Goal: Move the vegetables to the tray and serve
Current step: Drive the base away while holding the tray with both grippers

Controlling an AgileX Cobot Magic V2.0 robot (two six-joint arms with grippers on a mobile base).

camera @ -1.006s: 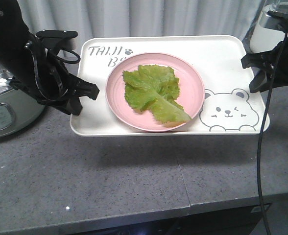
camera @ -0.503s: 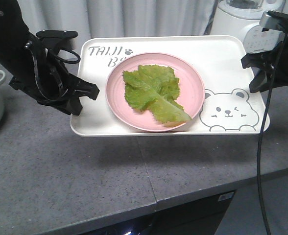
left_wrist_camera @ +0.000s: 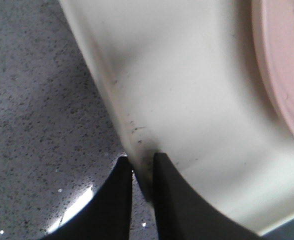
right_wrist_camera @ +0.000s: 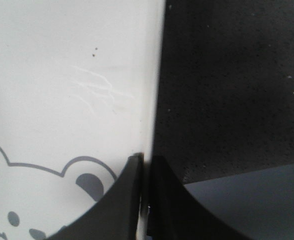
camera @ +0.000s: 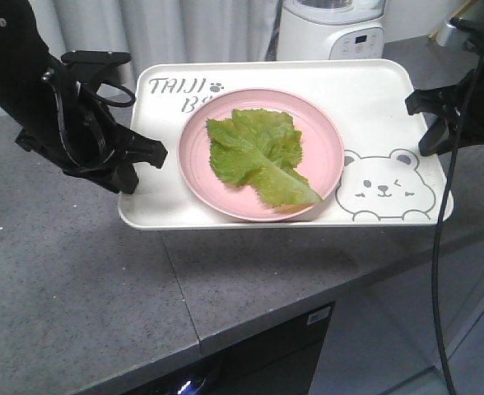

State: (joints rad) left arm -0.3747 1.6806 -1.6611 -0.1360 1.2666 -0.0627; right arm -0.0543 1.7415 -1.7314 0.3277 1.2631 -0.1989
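The cream tray (camera: 374, 99) with the bear drawing hangs above the grey counter, held level between both arms. A round pink plate (camera: 324, 140) rests on it, carrying the green lettuce leaf, the vegetables (camera: 254, 152). My left gripper (camera: 147, 156) is shut on the tray's left rim (left_wrist_camera: 132, 125), one finger under and one over. My right gripper (camera: 427, 123) is shut on the tray's right rim (right_wrist_camera: 149, 110), beside the bear's ear. A sliver of the pink plate (left_wrist_camera: 282, 75) shows in the left wrist view.
A white blender base (camera: 332, 33) stands behind the tray against the curtain. The grey counter (camera: 86, 280) runs below, with its front edge (camera: 324, 296) cutting diagonally and open floor at the lower right. A black cable (camera: 439, 247) hangs from the right arm.
The whole scene behind has slid left: the cooker at the left left the view, the blender moved from right to centre, and the counter edge came closer. Tray and grippers keep the same pose.
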